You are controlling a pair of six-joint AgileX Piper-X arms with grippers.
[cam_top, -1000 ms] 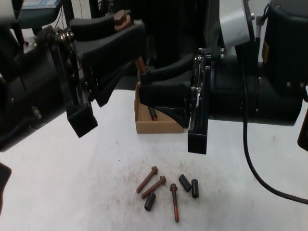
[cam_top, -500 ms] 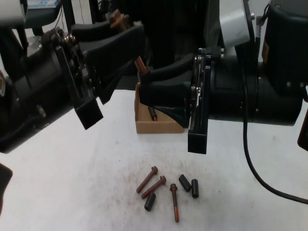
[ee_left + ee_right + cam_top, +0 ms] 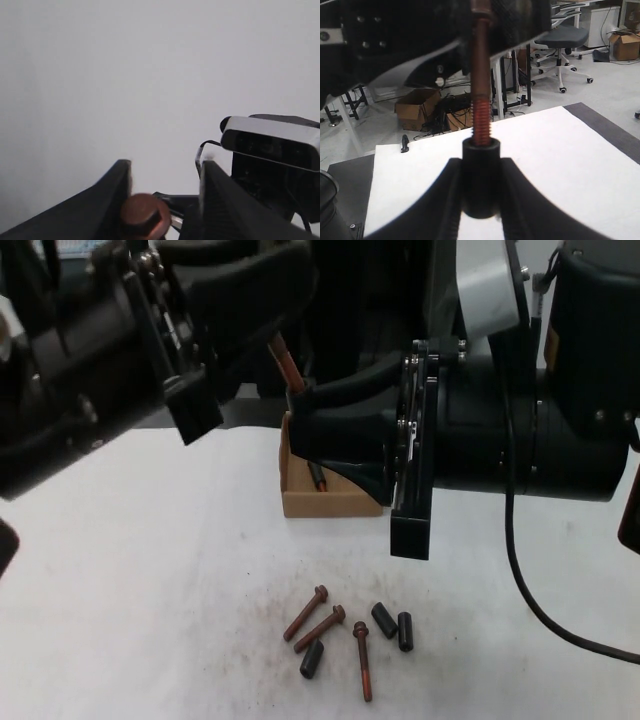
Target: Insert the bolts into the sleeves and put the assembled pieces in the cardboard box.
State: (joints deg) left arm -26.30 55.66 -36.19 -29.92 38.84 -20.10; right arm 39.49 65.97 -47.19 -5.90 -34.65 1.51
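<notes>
- Left gripper (image 3: 165,192) is clamped on a bolt (image 3: 481,75), threads pointing down.
- Right gripper (image 3: 481,192) pinches a black sleeve (image 3: 481,175), and the bolt tip sits in its mouth.

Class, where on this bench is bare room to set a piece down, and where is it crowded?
Free: the bench left of the cardboard box and loose bolts; the strip between them. Crowded: bolts and sleeves bunched together.

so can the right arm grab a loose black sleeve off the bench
Probably not: the right gripper is shut on a black cylindrical sleeve taking a copper bolt, though the loose sleeves lie uncovered.
</notes>
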